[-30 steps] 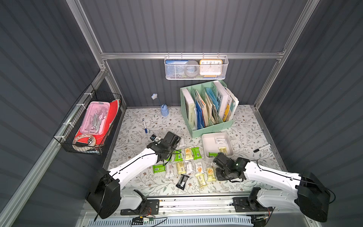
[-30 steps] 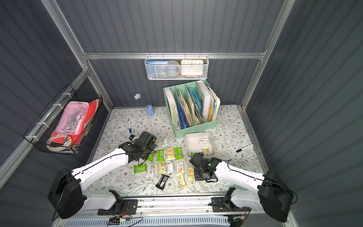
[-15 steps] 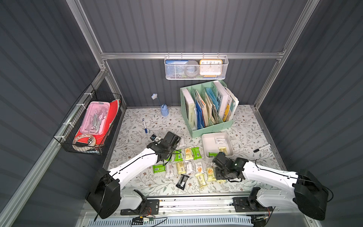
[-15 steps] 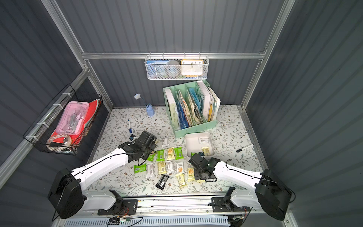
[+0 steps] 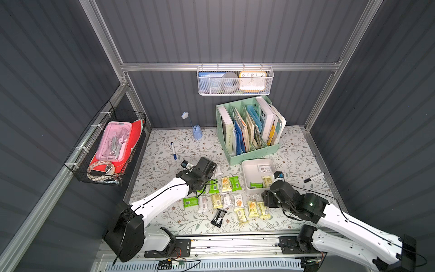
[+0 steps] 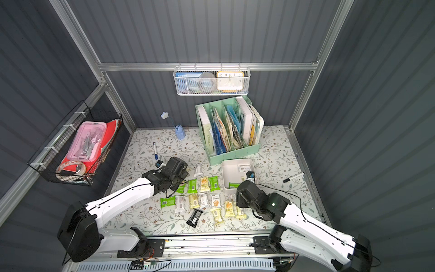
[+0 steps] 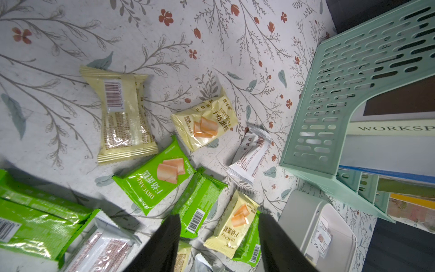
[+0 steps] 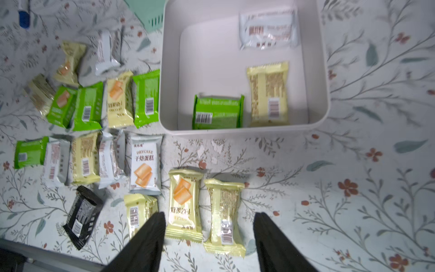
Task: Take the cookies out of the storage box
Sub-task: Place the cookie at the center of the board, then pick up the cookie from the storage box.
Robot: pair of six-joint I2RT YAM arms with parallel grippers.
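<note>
Right hand (image 8: 209, 214) opened; three cookies (image 8: 217, 113) in storage box (image 8: 270, 131).

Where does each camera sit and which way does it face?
Both top views: high in front, looking down on the table; left arm and right arm show.
Left wrist: looks down at cookies by the file organiser; open left gripper shows.
Right wrist: looks down at the storage box; open right gripper shows.
All share the storage box.

The left fingers (image 7: 164, 245) and right fingers (image 8: 148, 242) run off the wrist views' edges; in both top views print on cookies (image 5: 226, 184) is unreadable.
</note>
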